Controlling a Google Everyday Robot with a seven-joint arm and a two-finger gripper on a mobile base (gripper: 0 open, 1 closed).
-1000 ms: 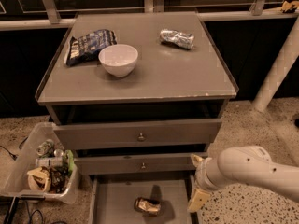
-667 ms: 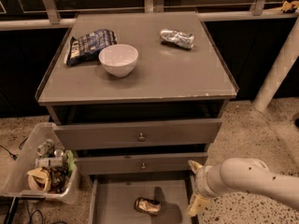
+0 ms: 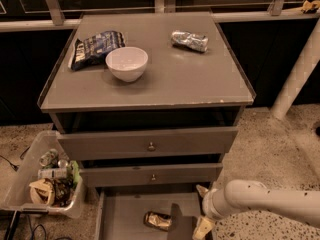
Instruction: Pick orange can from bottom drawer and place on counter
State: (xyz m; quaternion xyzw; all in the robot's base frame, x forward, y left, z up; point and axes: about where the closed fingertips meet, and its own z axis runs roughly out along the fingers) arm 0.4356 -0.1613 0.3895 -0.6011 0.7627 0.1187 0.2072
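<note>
Camera view: end effector point(image 3: 201, 210) is hovering spread, right of the can point(image 3: 157, 220).
A sideways reach would risk knocking the can rolling across the drawer point(image 3: 125, 215).

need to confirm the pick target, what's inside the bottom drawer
The orange can lies on its side on the bottom drawer floor. The gripper hangs at the drawer's right side, jaws apart. The drawer's back is hidden under the drawer above.

The smooth white tubular arm point(image 3: 272, 202) has a ringed wrist collar; the claw point(image 3: 201, 209), at five o'clock in view, shows two cream fingers point(image 3: 202, 228) spread apart.
</note>
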